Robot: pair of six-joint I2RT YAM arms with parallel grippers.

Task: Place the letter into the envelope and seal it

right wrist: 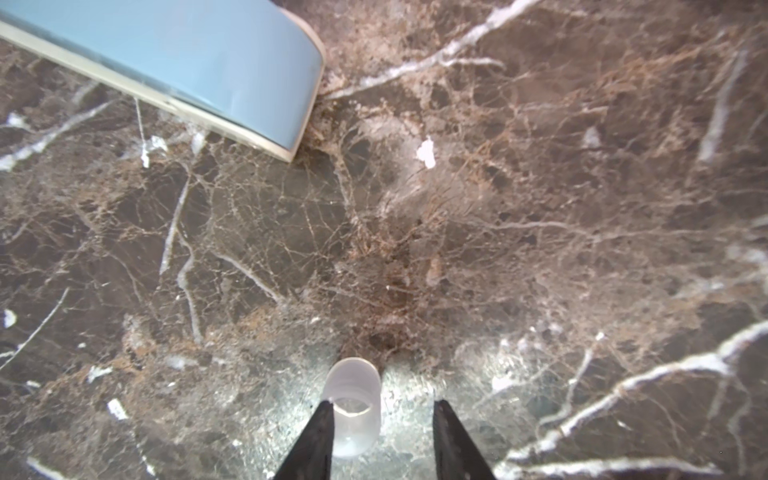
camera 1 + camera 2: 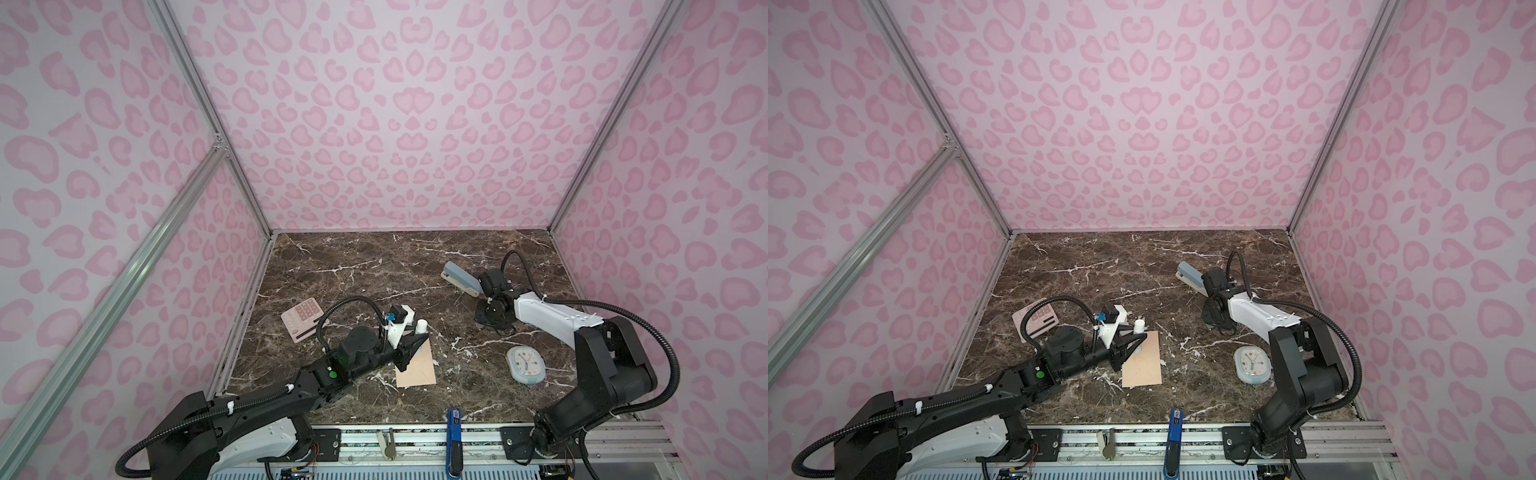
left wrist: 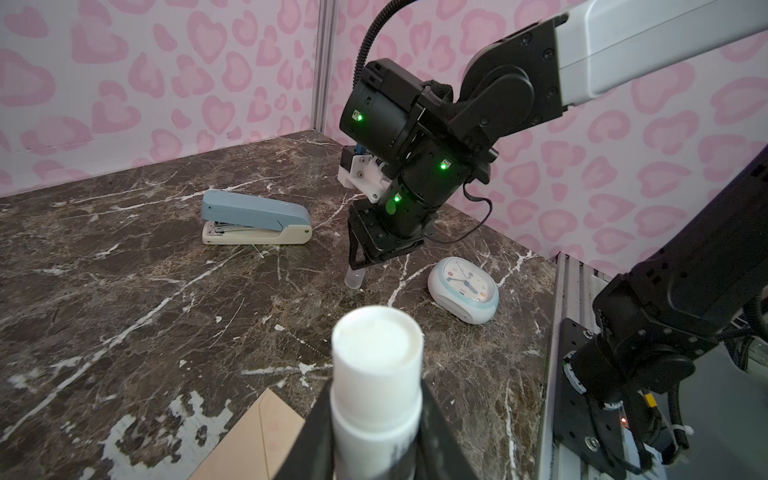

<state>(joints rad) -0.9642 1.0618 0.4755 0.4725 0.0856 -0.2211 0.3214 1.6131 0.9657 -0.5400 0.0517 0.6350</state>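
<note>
The peach envelope (image 2: 417, 368) (image 2: 1142, 363) (image 3: 253, 440) lies flat on the marble table, near the centre, in both top views. The letter is out of view. My left gripper (image 2: 415, 338) (image 2: 1133, 338) (image 3: 376, 411) is shut on a white uncapped glue stick (image 2: 422, 326) (image 2: 1140, 325) (image 3: 376, 361), over the envelope's far end. My right gripper (image 3: 358, 266) (image 1: 380, 419) points down at the table on the right, open. A small translucent cap (image 3: 355, 279) (image 1: 353, 395) rests against one of its fingers (image 1: 322, 432), with a gap to the other.
A blue and cream stapler (image 2: 461, 278) (image 3: 255, 222) lies just behind the right gripper. A white clock (image 2: 525, 364) (image 3: 463, 289) sits at the right front, a pink calculator (image 2: 301, 320) at the left. A blue tool (image 2: 454, 440) rests on the front rail.
</note>
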